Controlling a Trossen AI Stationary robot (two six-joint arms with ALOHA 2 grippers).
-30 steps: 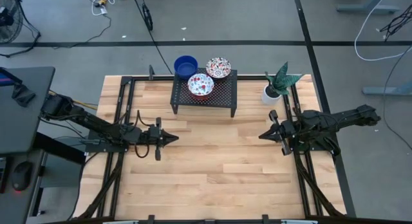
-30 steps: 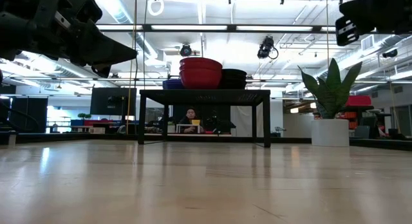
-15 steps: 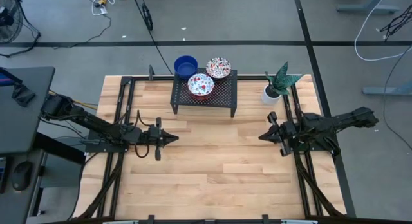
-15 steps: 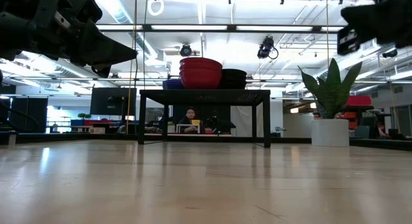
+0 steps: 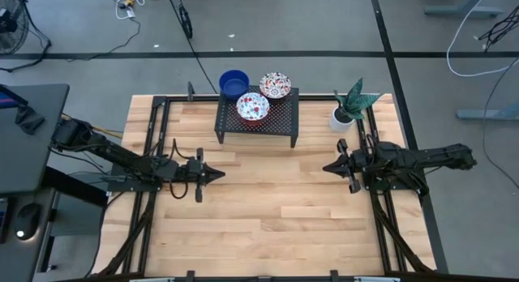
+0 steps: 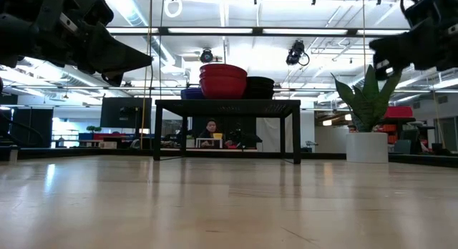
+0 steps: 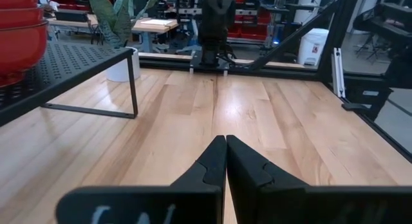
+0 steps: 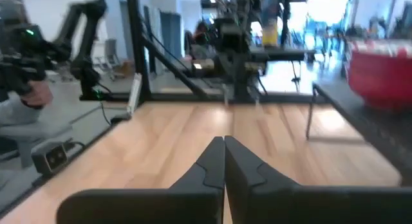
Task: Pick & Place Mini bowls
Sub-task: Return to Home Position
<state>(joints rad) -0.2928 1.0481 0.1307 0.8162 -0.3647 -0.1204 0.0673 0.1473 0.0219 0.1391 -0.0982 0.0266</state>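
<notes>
The mini bowls (image 5: 252, 107) were seen piled in three places on the black shelf (image 5: 280, 121) at the far edge of the desk (image 5: 276, 213), while the left pincer (image 5: 214, 175) and the right pincer (image 5: 330, 168) were held above it, well apart, tips facing, each pressed together and empty.

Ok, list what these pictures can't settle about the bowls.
- High view: stack counts; the blue bowl and floral bowls hide any beneath.
- Low view: blue stack sits mostly behind the red stack.
- Left wrist view: red stack cut by the picture's edge.
- Right wrist view: red stack cut off likewise.
</notes>
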